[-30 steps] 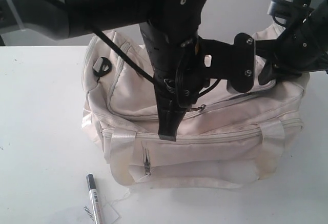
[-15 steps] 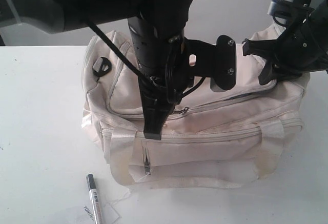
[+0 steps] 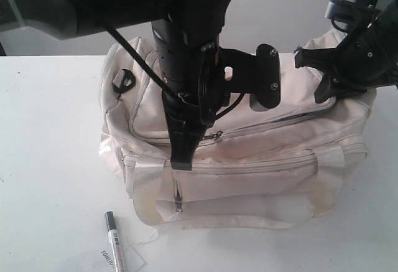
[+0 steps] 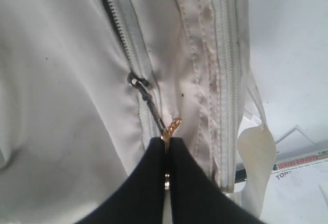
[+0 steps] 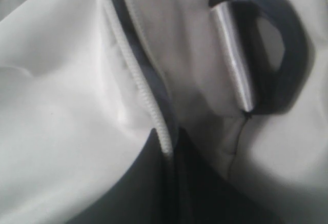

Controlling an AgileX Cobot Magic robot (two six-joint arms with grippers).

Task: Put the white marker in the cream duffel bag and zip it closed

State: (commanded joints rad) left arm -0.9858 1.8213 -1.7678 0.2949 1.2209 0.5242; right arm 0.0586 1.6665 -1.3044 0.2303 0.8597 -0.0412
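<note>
The cream duffel bag (image 3: 249, 178) lies across the table. My left gripper (image 3: 180, 163) points down at its top zipper and is shut on the gold ring (image 4: 173, 126) of the zipper pull; the fingertips (image 4: 154, 155) meet on it. The slider (image 4: 137, 82) sits just beyond on the zipper track. My right gripper (image 3: 326, 91) is at the bag's right end, shut on the zipper edge (image 5: 138, 80) of the fabric. The white marker (image 3: 114, 242) lies on the table in front of the bag's left end, black cap toward the bag. Its barrel (image 4: 300, 161) also shows in the left wrist view.
A flat white paper tag (image 3: 124, 261) lies under the marker's lower end. A black buckle (image 5: 287, 55) sits near the right gripper, another (image 3: 123, 80) on the bag's left end. The white table (image 3: 50, 160) extends left of the bag.
My left gripper has moved left along the bag's top, still shut on the zipper pull. The right arm and the marker have stayed put.
</note>
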